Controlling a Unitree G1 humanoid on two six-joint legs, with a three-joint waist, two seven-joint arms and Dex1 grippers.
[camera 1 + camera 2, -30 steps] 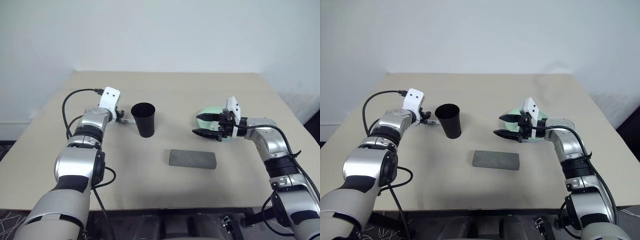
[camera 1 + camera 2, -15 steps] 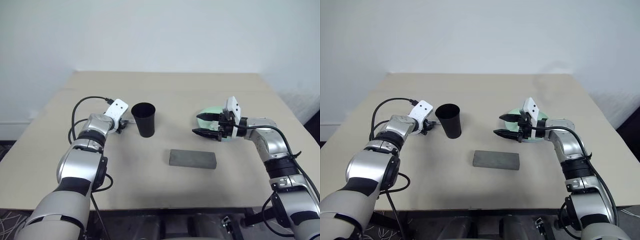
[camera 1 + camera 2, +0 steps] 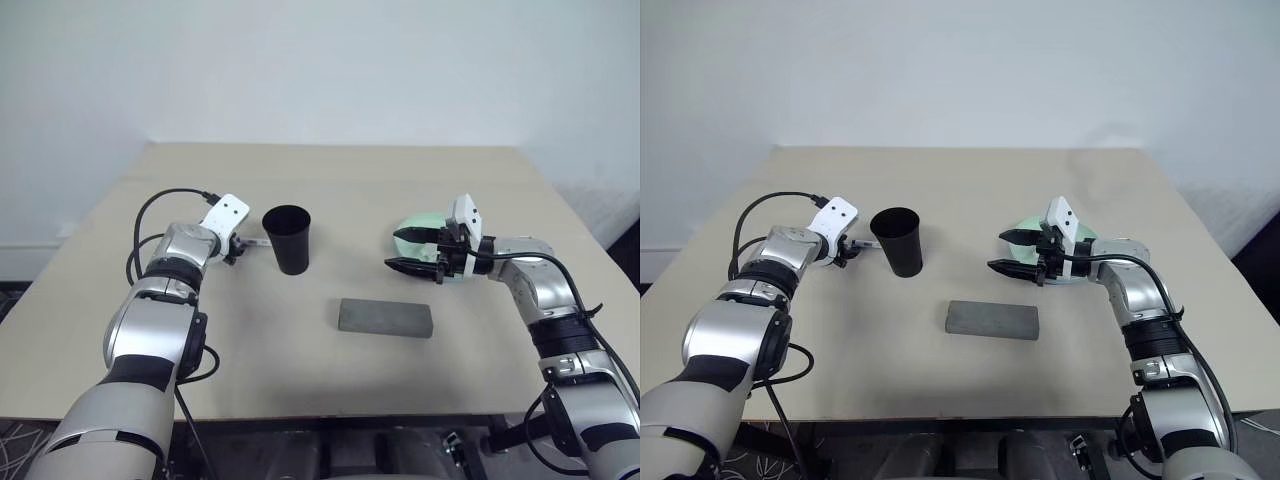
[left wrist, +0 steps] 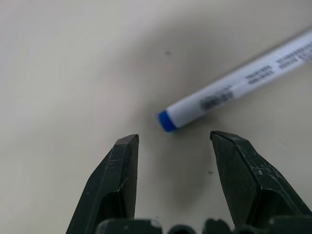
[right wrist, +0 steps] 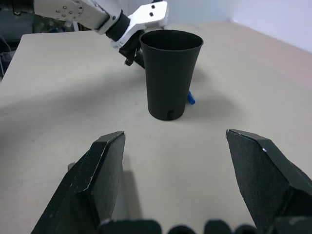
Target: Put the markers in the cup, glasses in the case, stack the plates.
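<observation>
Beige worktop (image 3: pixel 300 350): left tool (image 4: pixel 173 146), spread, hovers at a marker (image 4: pixel 234 87) beside the cup (image 3: pixel 288 238); light, stiff, slick, best pinched mid-barrel.

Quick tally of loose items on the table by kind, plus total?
Markers: 1, the blue-tipped marker
Cups: 1, the black cup
Cases: 1, the grey case
Plates: 1 seen, the mint green plate, partly behind the right gripper
Total: 4
</observation>
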